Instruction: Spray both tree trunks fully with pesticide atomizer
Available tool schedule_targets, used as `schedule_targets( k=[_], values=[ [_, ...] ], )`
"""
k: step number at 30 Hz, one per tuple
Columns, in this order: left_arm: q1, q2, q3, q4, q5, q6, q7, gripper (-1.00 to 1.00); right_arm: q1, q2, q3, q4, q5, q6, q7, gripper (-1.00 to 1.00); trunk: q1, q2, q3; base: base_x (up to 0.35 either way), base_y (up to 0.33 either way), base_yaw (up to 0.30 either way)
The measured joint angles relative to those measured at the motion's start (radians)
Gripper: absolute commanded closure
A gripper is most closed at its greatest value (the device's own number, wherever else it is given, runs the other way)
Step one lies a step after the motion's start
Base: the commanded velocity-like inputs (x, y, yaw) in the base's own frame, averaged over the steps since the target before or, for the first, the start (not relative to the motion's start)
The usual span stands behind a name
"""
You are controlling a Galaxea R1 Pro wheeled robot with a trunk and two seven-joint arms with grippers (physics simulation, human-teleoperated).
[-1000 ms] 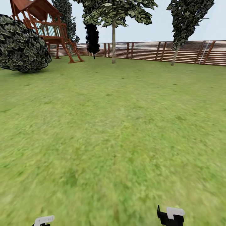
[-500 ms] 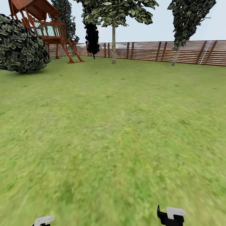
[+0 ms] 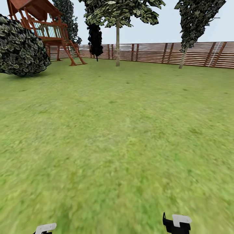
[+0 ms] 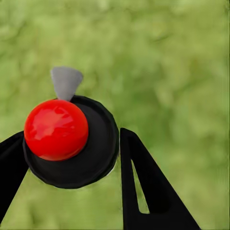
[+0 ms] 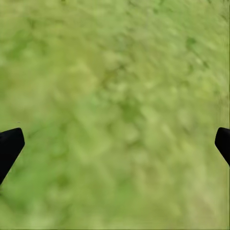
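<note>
In the left wrist view my left gripper [image 4: 72, 143] is shut on the pesticide atomizer [image 4: 72, 141], a round black body with a glossy red cap and a small grey nozzle, held above the grass floor [image 4: 177, 72]. My right gripper [image 5: 117, 141] is open over grass with nothing between its fingers. Both grippers peek in at the bottom of the head view, left [image 3: 45, 228] and right [image 3: 177, 222]. Far ahead by the fence stands a tree [image 3: 120, 13] with a straight pale tree trunk [image 3: 117, 45] and green-and-white leaves. No white specks show.
A wide lawn [image 3: 117, 130] stretches to a reddish slat fence [image 3: 156, 52]. A large dark shrub [image 3: 21, 48] and a red wooden play tower [image 3: 48, 29] stand at the far left. A near-black conifer [image 3: 95, 37] and a dark tree with a leaning stem [image 3: 195, 22] flank the pale tree.
The whole head view has crept forward: shrub and play tower drift left, the right-hand tree drifts right. Both grippers keep their places in the picture.
</note>
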Motion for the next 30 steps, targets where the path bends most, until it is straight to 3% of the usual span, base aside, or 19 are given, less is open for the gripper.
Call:
schedule_targets(
  k=[30],
  values=[
    [0.0,0.0,0.0,0.0,0.0,0.0,0.0,1.0,0.0,0.0,0.0,0.0,0.0,0.0,0.0,-1.0,0.0,0.0,0.0,0.338,0.0,0.0]
  ],
)
